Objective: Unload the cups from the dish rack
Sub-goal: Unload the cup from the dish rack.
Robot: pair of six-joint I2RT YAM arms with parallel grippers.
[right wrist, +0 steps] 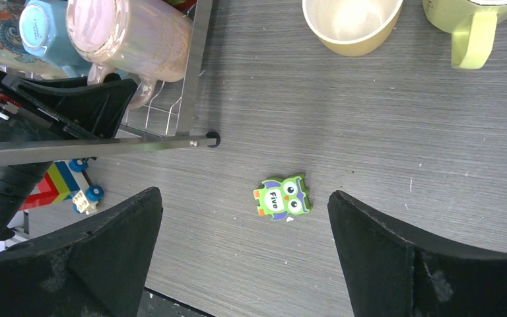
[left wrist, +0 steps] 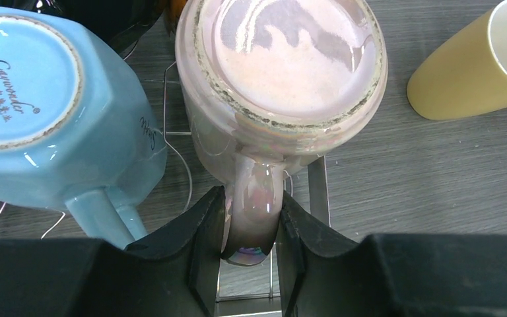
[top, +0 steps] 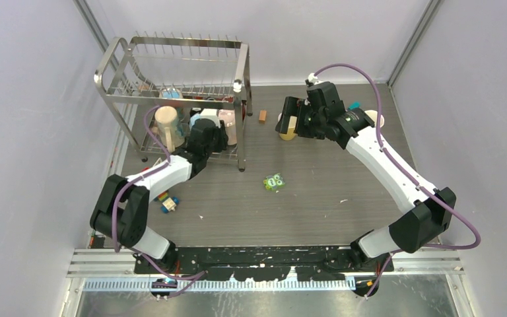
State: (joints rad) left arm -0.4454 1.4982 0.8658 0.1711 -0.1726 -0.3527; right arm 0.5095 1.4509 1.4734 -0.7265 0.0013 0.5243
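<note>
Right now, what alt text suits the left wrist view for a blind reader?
The black left gripper is closing on the handle of an upside-down pearly pink ceramic mug in the steel wire dish rack. An upturned light blue ceramic mug sits left; a yellow ceramic cup rests on the grey table.

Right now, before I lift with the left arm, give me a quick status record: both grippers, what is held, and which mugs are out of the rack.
left gripper: closing on the handle of the pink mug
pink mug: upside down, lower tier of the dish rack
neighbour: light blue mug, upside down, close beside the pink one
right gripper: open, empty, above the owl block
out on the table: yellow mug, lime mug
</note>
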